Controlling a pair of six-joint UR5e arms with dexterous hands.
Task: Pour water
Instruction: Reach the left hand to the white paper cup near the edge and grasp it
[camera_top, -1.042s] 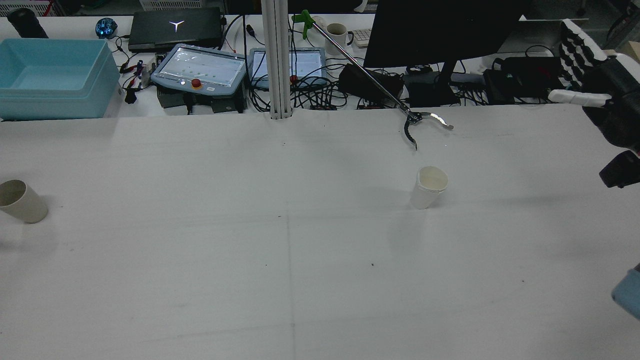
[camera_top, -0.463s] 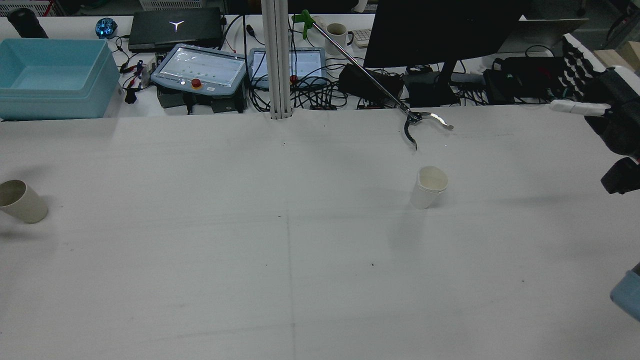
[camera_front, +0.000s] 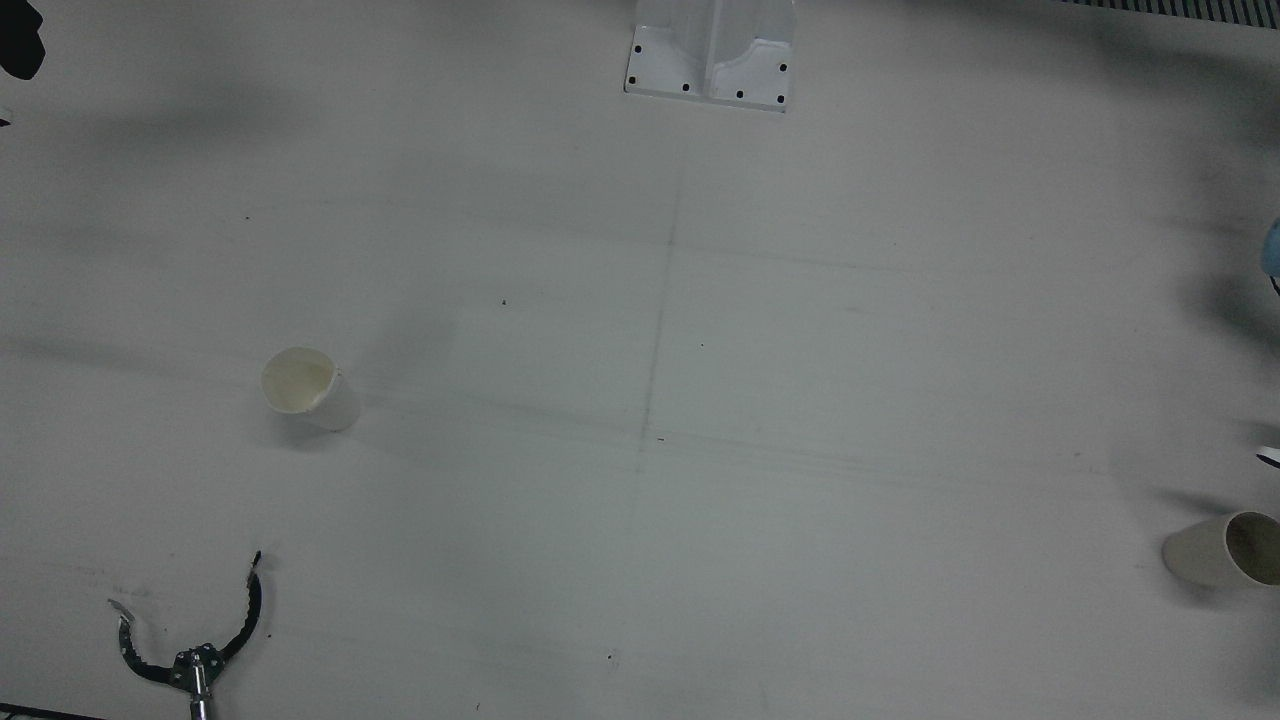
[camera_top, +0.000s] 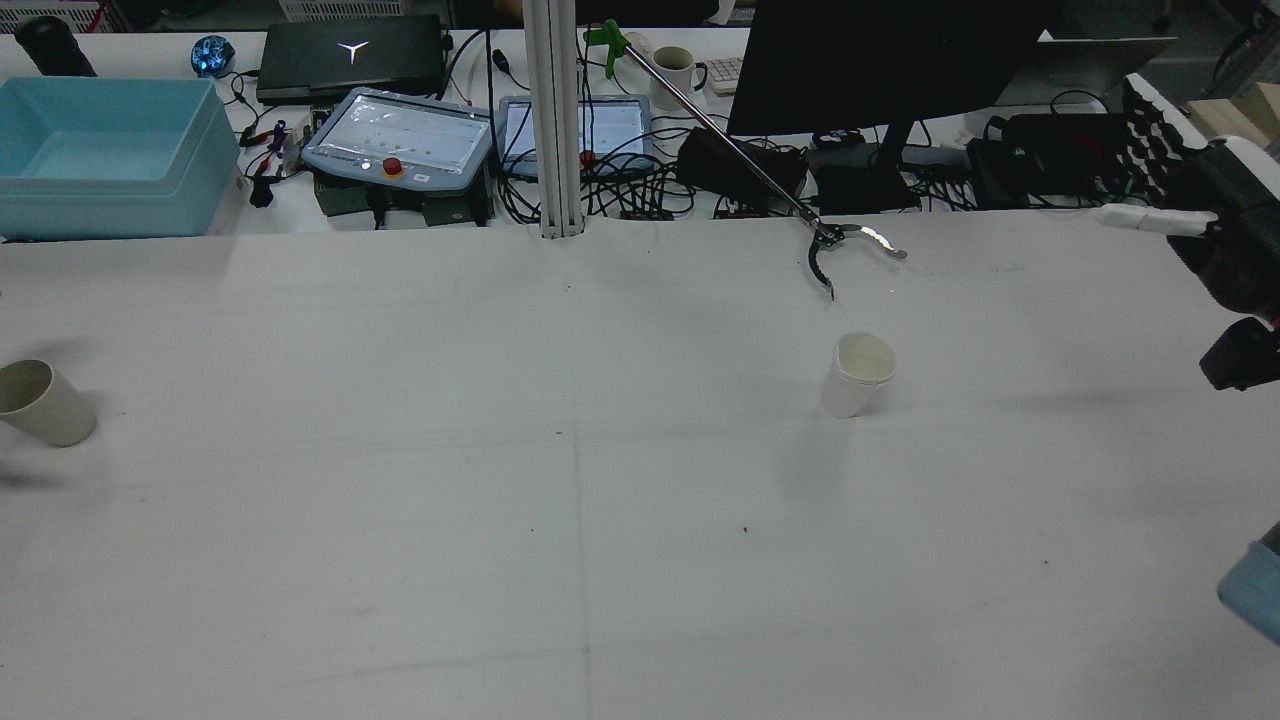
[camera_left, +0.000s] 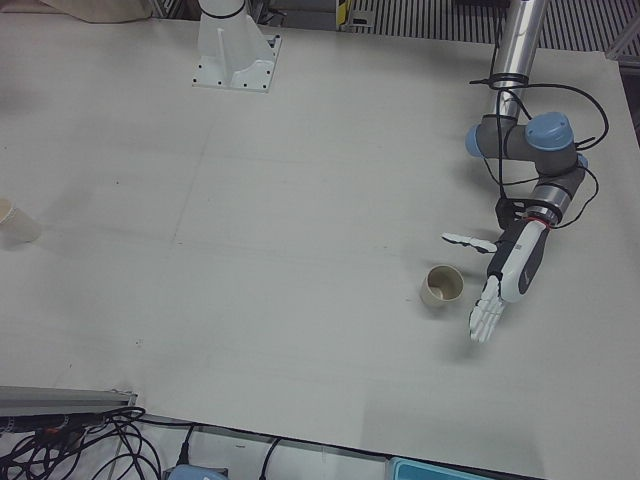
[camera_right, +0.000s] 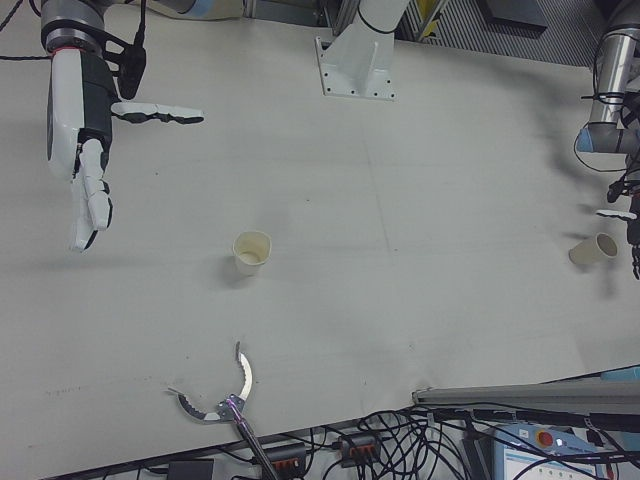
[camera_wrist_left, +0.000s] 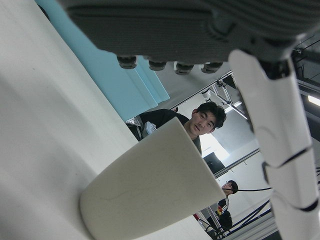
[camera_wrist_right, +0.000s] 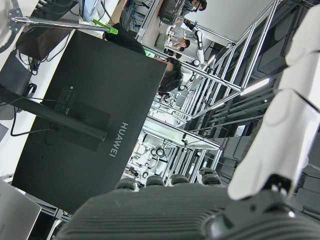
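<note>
A white paper cup (camera_top: 858, 388) stands upright on the right half of the table, also in the front view (camera_front: 305, 385) and right-front view (camera_right: 251, 252). A beige paper cup (camera_top: 40, 402) stands at the table's far left, also in the left-front view (camera_left: 441, 288) and close up in the left hand view (camera_wrist_left: 150, 190). My left hand (camera_left: 515, 265) is open, fingers spread, just beside the beige cup and not touching it. My right hand (camera_right: 80, 120) is open and empty, raised well away from the white cup, at the rear view's right edge (camera_top: 1235, 250).
A long reacher-grabber (camera_top: 825, 238) lies on the table's far edge behind the white cup, its claw open (camera_front: 195, 658). A blue bin (camera_top: 110, 150), teach pendants (camera_top: 400, 135), a monitor (camera_top: 880, 60) and cables crowd the far side. A post (camera_top: 555, 120) stands mid-back.
My right hand has barely moved at the rear view's right edge. Both cups stand where they were.
</note>
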